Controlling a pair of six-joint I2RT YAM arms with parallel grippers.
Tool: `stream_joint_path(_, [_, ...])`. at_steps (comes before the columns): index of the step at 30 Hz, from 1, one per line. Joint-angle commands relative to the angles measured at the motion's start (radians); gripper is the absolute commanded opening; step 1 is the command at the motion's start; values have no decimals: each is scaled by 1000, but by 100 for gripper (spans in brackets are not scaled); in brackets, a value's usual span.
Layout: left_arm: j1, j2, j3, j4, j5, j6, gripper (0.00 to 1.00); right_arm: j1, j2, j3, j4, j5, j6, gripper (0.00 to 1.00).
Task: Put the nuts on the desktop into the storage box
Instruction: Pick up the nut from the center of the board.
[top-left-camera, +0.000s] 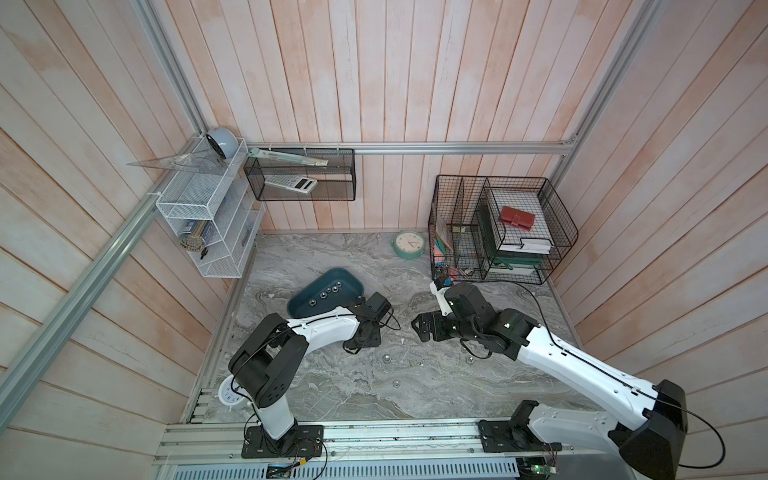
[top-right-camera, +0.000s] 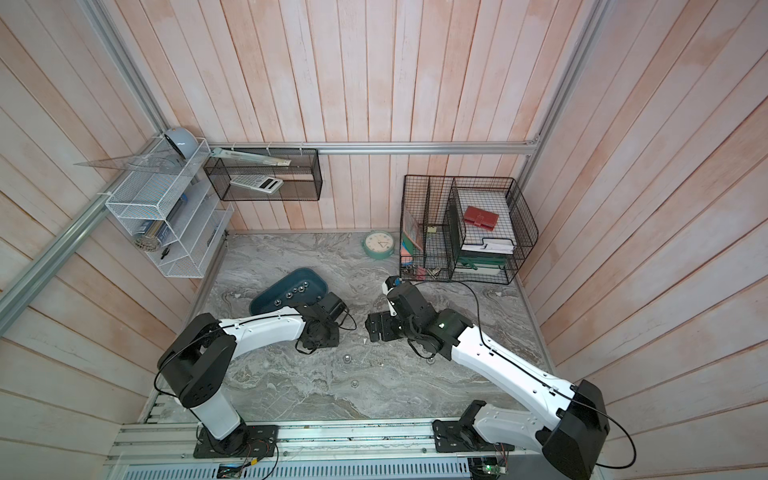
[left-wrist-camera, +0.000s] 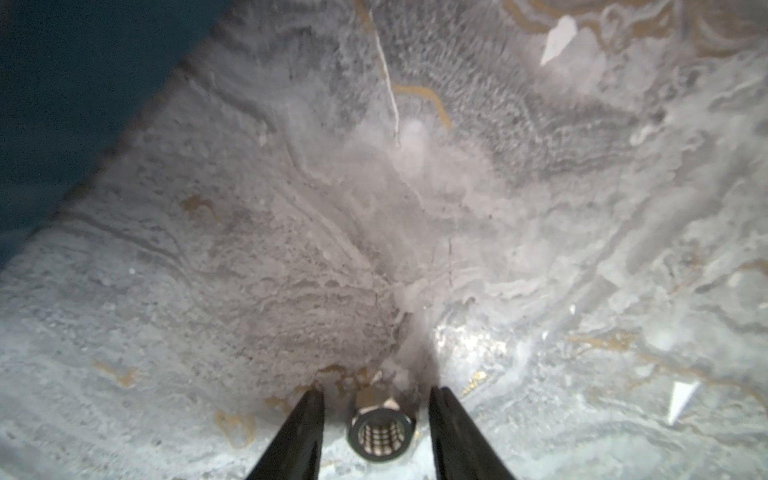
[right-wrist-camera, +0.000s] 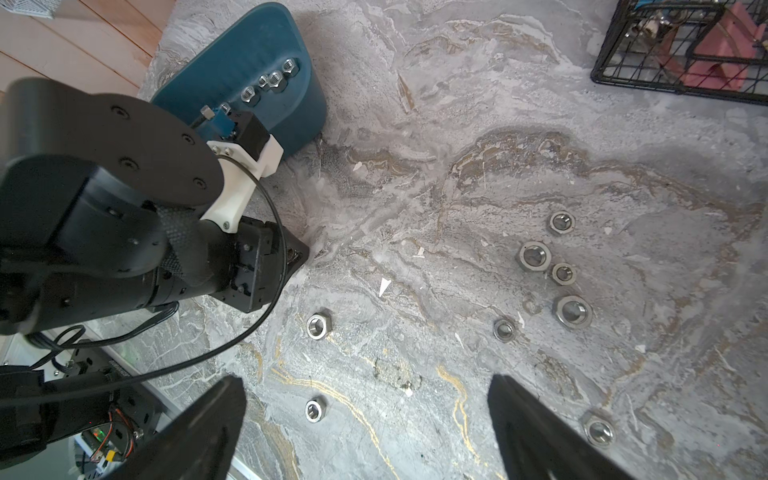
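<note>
Pointing down at the grey marble desktop (top-left-camera: 374, 395), my left gripper (left-wrist-camera: 376, 392) stands just in front of the storage box (top-left-camera: 303, 305). Its jaws straddle one silver nut (left-wrist-camera: 380, 432), with a gap on each side. The dark teal storage box (right-wrist-camera: 257, 45) holds several nuts (right-wrist-camera: 270, 79) in a row. My right gripper (right-wrist-camera: 365, 380) hovers wide open above the desktop, holding nothing. Below it, loose nuts lie in a cluster (right-wrist-camera: 557, 270) and singly (right-wrist-camera: 318, 325), (right-wrist-camera: 316, 409). In both top views the right gripper (top-left-camera: 419, 328) faces the left gripper (top-left-camera: 351, 349).
A mint-green clock (top-left-camera: 408, 245) and black wire baskets (top-left-camera: 498, 232) stand at the back right. White wire shelves (top-left-camera: 208, 224) and a black mesh basket (top-left-camera: 303, 174) hang on the walls. A small white clock (top-left-camera: 230, 392) lies by the left arm's base. Paper scraps (right-wrist-camera: 384, 286) dot the desktop.
</note>
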Motion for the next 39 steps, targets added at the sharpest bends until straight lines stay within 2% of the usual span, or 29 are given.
stream_joint_path(1, [-4,16,-19,18,-19,0,41,8,6,8,-25,24,-3,98])
stream_joint_path(5, [-4,4,-12,5,-29,2,24,8,13,11,-23,24,-5,98])
stream_joint_path(13, [3,-53,52,-73,-89,29,24,8,36,26,-20,26,-20,98])
stream_joint_path(19, [48,-109,138,-136,-109,69,24,8,66,56,-23,31,-43,98])
stream_joint_path(30, [250,-141,263,-191,-88,173,26,6,163,151,-21,27,-100,98])
stream_joint_path(33, [305,-120,281,-179,-73,186,26,5,195,180,-22,28,-122,98])
stream_joint_path(39, [357,-15,355,-144,-59,212,27,-14,257,239,-22,13,-156,98])
